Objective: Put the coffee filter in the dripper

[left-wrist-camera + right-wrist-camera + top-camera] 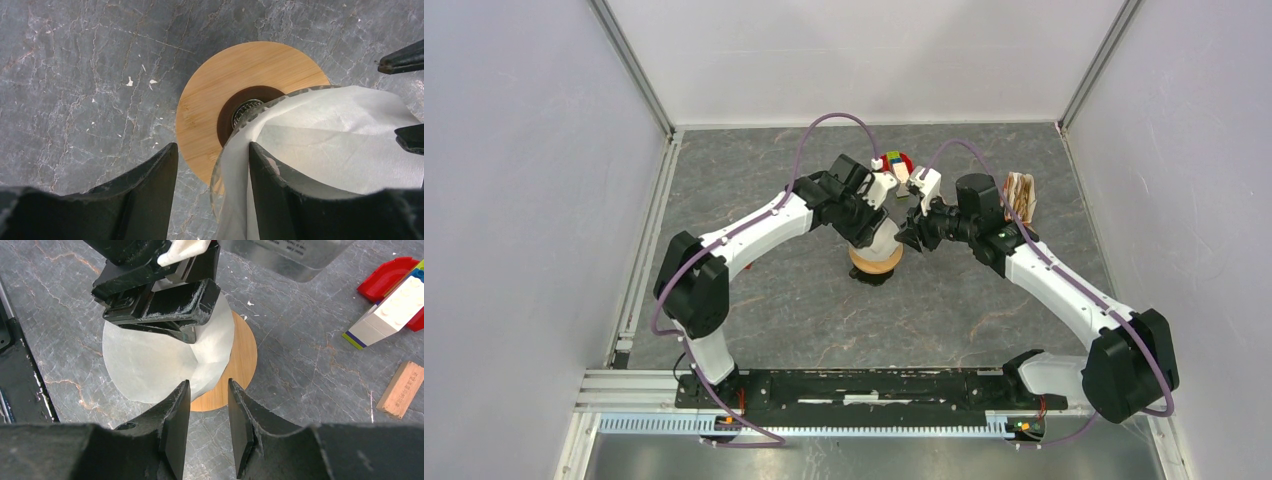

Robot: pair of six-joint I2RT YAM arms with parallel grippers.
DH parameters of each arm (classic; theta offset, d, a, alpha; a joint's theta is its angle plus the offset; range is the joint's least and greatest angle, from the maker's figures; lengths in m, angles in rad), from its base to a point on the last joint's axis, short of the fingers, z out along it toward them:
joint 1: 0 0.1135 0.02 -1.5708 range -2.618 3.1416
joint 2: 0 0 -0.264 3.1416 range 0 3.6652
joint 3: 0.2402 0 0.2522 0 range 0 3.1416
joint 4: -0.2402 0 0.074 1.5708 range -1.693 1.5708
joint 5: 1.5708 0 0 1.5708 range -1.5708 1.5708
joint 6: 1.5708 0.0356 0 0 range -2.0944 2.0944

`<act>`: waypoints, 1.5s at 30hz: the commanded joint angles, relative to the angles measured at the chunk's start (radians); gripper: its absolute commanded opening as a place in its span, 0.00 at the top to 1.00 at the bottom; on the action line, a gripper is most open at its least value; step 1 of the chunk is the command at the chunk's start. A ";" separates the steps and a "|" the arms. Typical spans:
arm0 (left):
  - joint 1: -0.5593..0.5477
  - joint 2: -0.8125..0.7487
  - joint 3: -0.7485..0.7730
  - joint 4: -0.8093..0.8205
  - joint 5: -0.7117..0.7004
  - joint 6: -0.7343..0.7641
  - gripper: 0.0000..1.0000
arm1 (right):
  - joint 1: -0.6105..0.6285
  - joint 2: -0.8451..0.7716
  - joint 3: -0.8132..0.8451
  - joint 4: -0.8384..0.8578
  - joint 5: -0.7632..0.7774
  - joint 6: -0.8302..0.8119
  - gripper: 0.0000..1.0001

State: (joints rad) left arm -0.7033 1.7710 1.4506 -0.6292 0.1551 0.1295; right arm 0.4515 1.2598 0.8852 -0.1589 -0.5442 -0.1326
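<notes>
The dripper (876, 262) stands mid-table, its tan wooden ring (215, 105) under a clear glass funnel rim (218, 167). The white coffee filter (345, 135) sits opened inside the funnel; it also shows in the right wrist view (145, 360) above the ring (242, 367). My left gripper (212, 147) is open and straddles the funnel rim: one finger (280, 190) is inside the filter against its wall, the other outside. My right gripper (208, 382) is open with a narrow gap, empty, just beside the filter's edge. In the top view both grippers, left (876, 215) and right (914, 235), meet over the dripper.
Red and coloured toy blocks (896, 163) lie behind the dripper; in the right wrist view a red piece (387, 277), a white block (395, 310) and a small wooden brick (402, 390) lie to the right. A brown-and-white bundle (1021, 195) sits at the back right. Grey walls enclose the table.
</notes>
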 commanded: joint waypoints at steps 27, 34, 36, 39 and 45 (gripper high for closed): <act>-0.014 -0.097 0.091 -0.056 -0.003 0.069 0.18 | 0.002 -0.063 0.044 0.024 -0.012 0.002 0.60; -0.013 -0.115 0.091 -0.058 -0.015 0.086 0.15 | 0.003 -0.049 0.056 0.019 -0.011 0.002 0.60; -0.013 -0.125 0.093 -0.057 -0.024 0.091 0.14 | 0.003 -0.048 0.058 0.019 -0.011 0.001 0.60; -0.013 -0.148 0.094 -0.057 -0.027 0.098 0.10 | 0.001 -0.050 0.060 0.017 -0.011 -0.001 0.60; -0.013 -0.177 0.066 -0.031 -0.035 0.108 0.03 | 0.001 -0.040 0.076 0.012 -0.012 -0.001 0.59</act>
State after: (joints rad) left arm -0.7113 1.6447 1.5066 -0.6868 0.1310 0.1730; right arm 0.4515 1.2224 0.9031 -0.1608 -0.5453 -0.1322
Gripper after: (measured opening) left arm 0.964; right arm 0.407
